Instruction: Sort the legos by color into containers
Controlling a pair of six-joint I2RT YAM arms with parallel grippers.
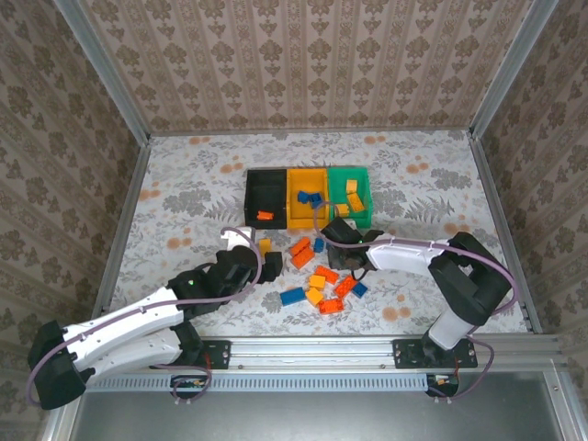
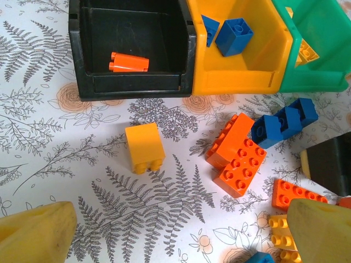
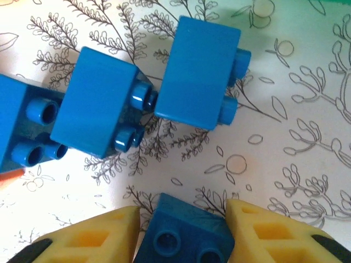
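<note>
My right gripper (image 3: 182, 212) is shut on a small blue lego (image 3: 184, 233), one yellow finger on each side, low over the table among the loose legos (image 1: 326, 280). Three more blue legos (image 3: 101, 109) (image 3: 200, 71) lie just ahead of it. My left gripper (image 2: 181, 219) hangs open over bare table, short of a yellow lego (image 2: 144, 147) and a red-orange lego (image 2: 238, 159). The containers stand in a row: black (image 2: 137, 85) with one red-orange lego (image 2: 129, 62), yellow-orange (image 2: 236, 79) with blue legos (image 2: 234, 37), green (image 2: 321, 76) with yellow ones.
A row of three blue legos lies just in front of the yellow-orange and green bins. Red-orange, yellow and blue legos are scattered between the two arms (image 1: 317, 294). Metal rails and patterned walls (image 1: 129, 211) close the table in on all sides.
</note>
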